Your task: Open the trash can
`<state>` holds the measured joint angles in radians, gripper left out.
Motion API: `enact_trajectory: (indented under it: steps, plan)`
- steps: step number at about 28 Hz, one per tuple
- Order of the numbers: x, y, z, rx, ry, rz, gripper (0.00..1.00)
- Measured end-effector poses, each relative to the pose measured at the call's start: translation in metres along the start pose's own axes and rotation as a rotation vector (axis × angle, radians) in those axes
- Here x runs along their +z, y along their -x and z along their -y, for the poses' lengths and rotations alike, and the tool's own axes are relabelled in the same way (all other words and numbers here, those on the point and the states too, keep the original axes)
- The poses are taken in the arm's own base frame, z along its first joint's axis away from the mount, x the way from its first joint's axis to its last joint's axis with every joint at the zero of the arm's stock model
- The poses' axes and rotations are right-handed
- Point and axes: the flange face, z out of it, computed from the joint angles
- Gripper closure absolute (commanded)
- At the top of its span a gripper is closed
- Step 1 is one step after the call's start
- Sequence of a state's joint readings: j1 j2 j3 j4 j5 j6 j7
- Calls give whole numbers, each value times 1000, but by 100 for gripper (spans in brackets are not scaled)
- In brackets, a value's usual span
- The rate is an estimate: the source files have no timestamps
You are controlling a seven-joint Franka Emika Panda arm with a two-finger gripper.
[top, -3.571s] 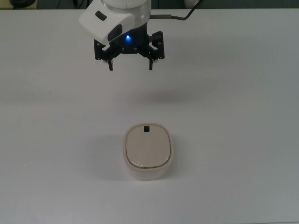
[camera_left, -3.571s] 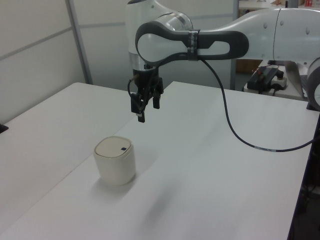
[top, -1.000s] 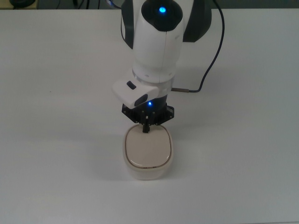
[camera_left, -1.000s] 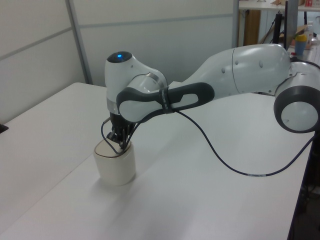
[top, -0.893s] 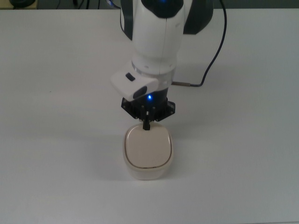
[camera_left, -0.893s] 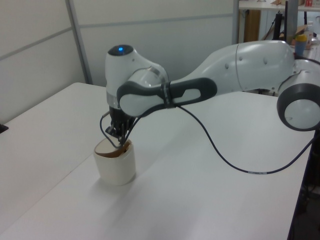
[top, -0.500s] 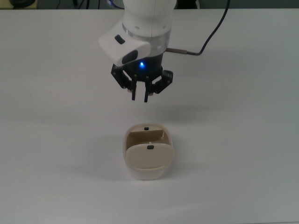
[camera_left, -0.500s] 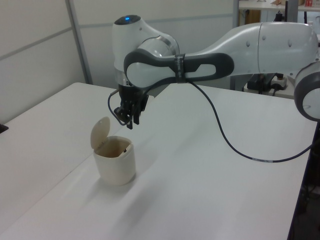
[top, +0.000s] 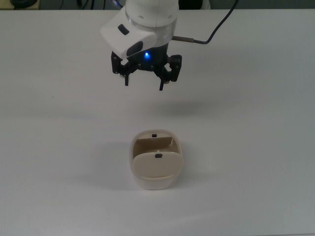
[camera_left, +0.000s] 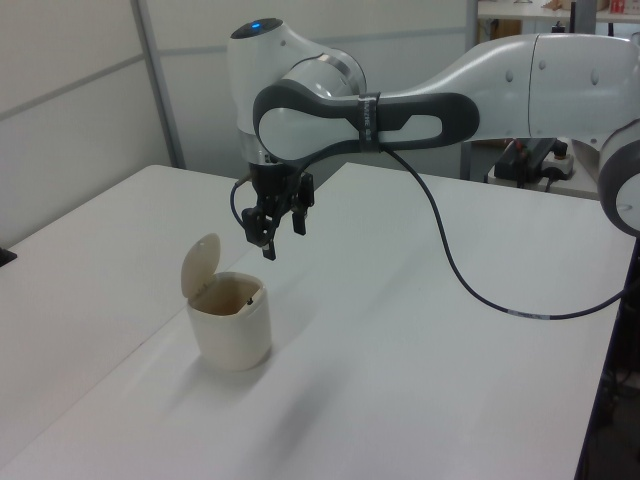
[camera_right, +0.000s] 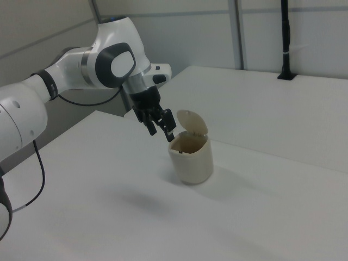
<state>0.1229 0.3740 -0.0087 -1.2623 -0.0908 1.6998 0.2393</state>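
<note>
I see the trash can [top: 156, 167] on the white surface [top: 256, 147], lid tipped up and mouth open, below my claw [top: 143, 82] in the top view and well apart, which hangs spread wide and empty, so I judge nothing remains but retreating.

Even, bright overhead light; the white matte tabletop [top: 59, 147] carries only soft, faint shadows, no glare, and focus is sharp throughout.

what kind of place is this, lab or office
Most likely a robotics lab: a robot arm with an open gripper works over a bare white table holding only a small bin, with partition walls behind.
</note>
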Motion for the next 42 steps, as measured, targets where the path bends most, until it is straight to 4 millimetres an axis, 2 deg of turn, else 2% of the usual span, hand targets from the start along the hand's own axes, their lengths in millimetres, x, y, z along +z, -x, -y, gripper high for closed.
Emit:
enact_trajectory:
  steps: [17,42]
  plan:
    - [-8,4,-18,1,15,16,0]
    - [-13,6,-19,0,15,17,0]
